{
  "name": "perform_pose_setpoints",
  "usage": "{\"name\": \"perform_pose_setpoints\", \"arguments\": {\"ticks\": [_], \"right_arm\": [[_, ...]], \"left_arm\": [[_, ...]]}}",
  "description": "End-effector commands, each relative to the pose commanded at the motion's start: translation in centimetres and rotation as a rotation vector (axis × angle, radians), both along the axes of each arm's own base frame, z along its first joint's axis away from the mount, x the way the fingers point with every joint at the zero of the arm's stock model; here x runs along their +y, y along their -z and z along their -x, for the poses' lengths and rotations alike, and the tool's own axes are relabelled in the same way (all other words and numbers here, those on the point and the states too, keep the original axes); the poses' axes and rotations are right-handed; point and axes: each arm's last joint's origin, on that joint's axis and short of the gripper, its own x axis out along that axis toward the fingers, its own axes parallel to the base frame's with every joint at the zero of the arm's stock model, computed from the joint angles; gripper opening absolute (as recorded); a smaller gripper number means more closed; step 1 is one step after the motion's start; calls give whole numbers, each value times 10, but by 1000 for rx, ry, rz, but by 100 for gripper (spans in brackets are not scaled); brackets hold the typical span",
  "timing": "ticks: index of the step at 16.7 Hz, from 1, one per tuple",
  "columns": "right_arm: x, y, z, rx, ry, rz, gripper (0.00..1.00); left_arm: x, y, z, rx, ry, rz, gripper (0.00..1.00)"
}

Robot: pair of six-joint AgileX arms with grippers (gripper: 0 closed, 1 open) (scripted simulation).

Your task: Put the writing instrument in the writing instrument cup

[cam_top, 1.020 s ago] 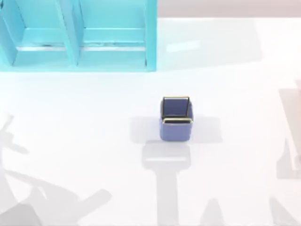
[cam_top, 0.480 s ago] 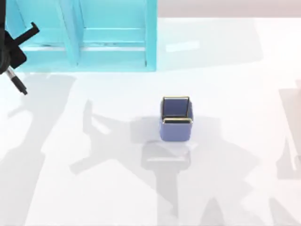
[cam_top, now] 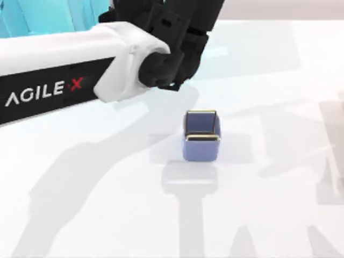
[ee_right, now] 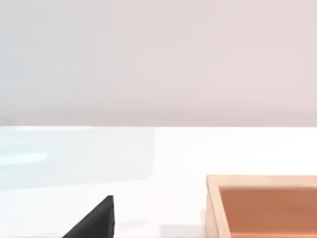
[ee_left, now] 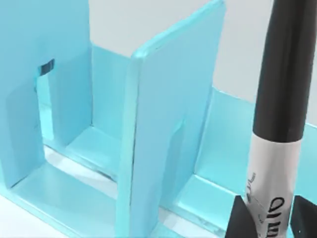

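The writing instrument (ee_left: 277, 99), a marker with a black cap and a silver-white barrel with black lettering, stands upright in my left gripper (ee_left: 270, 220), which is shut on its barrel. My left arm (cam_top: 64, 80) reaches high across the top view, and its black gripper body (cam_top: 172, 51) hangs behind and slightly left of the writing instrument cup (cam_top: 201, 148). The cup is periwinkle blue with a thin gold rim and stands upright at the table's middle. The arm hides the marker in the top view. My right arm is parked; a black edge of its gripper (ee_right: 94, 223) shows in its wrist view.
The large turquoise shelf unit (ee_left: 163, 124) stands at the back left of the table, with upright dividers, and my left arm covers much of it in the top view. A shallow wooden box (ee_right: 262, 203) lies in the right wrist view.
My left arm has swung from the top view's far left edge to the middle back of the table, carrying the marker, and now covers most of the shelf unit. The cup has not moved.
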Motion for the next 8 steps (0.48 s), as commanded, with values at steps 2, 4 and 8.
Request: {"name": "perform_pose_setpoints", "arguments": {"ticks": [2, 4, 8], "right_arm": [[0, 0, 0, 0, 0, 0, 100], [0, 0, 0, 0, 0, 0, 100], [0, 0, 0, 0, 0, 0, 100]], "left_arm": [[-46, 11, 19, -49, 14, -48, 0], [-83, 24, 41, -83, 22, -100, 0], [-128, 48, 78, -143, 0, -190, 0]]}}
